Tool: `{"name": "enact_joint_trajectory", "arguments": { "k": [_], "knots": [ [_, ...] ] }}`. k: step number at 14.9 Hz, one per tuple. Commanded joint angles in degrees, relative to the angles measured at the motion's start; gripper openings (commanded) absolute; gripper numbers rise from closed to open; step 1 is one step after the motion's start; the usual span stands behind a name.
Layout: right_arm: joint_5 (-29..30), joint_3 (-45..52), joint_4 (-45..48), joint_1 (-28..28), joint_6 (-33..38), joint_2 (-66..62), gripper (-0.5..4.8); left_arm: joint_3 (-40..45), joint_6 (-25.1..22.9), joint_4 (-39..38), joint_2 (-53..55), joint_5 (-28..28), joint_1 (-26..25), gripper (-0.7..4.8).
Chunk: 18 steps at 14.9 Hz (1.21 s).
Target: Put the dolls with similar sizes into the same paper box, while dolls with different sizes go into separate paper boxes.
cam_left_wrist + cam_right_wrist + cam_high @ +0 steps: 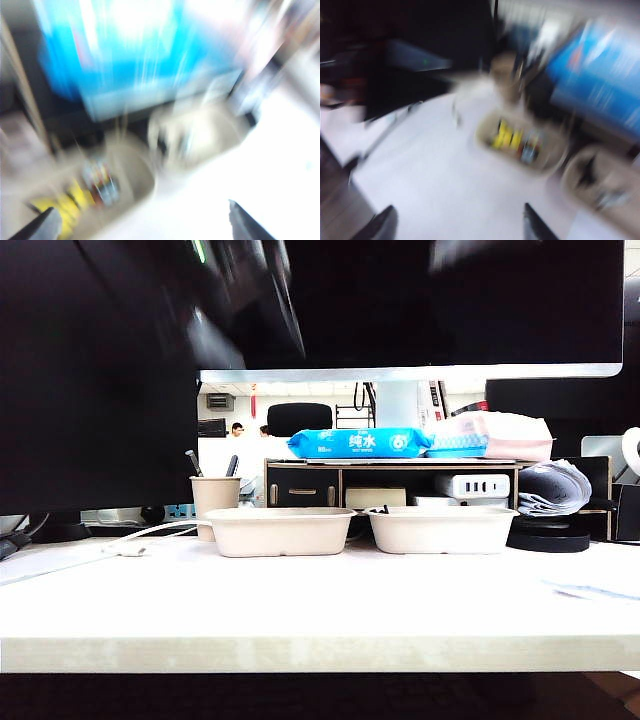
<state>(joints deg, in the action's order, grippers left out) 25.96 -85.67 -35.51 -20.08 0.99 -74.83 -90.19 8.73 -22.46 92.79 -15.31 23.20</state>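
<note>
left gripper (140,220) and right gripper (457,222): fingers apart, empty, above the worktop (320,610); retreat clear of both paper boxes (280,530).

Three cameras: one low and level at the counter (320,610) edge, two looking down from the wrists.

The exterior view sits near counter height, facing the side walls of the two paper boxes (285,531) and the shelf behind. Both wrist views are motion-blurred, looking forward and slightly down past spread dark fingertips (42,226) (382,225) from higher up. All three views share the boxes and the blue wipes pack (360,443); only the wrist views see inside the boxes.
</note>
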Motion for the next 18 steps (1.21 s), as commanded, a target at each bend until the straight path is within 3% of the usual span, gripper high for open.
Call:
{"name": "enact_joint_trajectory", "arguments": {
  "k": [1,4,6,9,11,13,16,17,18],
  "knots": [
    [-3.9,-5.5,-3.8,0.0,-0.2,3.5,3.28,-0.3,-1.4,-5.8,-9.9,3.3,-0.1,4.71],
    [-10.3,-8.4,-11.3,0.0,-1.7,10.8,3.35,-0.3,-3.0,-16.3,-21.4,11.3,-0.1,4.70],
    [-15.4,-8.4,-16.9,-0.1,-1.6,19.8,3.37,-0.3,-2.3,-25.1,-30.6,12.1,0.0,4.69],
    [-19.6,-8.4,-29.9,-0.1,-0.5,30.8,3.36,0.9,2.8,-35.2,-42.6,12.1,0.0,4.67],
    [-20.1,-7.5,-39.4,0.0,0.5,39.0,3.36,6.5,4.7,-42.6,-54.1,13.7,0.0,4.67],
    [-19.2,-5.1,-43.2,0.0,3.6,46.0,3.35,14.1,9.0,-44.3,-66.4,14.1,0.0,4.67],
    [-18.1,4.8,-37.0,2.9,3.2,56.2,3.22,25.9,7.9,-41.7,-82.7,16.9,0.0,4.66],
    [-17.6,10.0,-32.5,3.6,3.3,59.0,3.22,29.3,6.7,-39.7,-85.5,17.8,0.0,4.65],
    [-12.2,22.0,-22.0,4.9,3.3,63.3,3.22,37.7,2.1,-33.2,-90.4,18.1,0.0,4.66]
  ]
}}
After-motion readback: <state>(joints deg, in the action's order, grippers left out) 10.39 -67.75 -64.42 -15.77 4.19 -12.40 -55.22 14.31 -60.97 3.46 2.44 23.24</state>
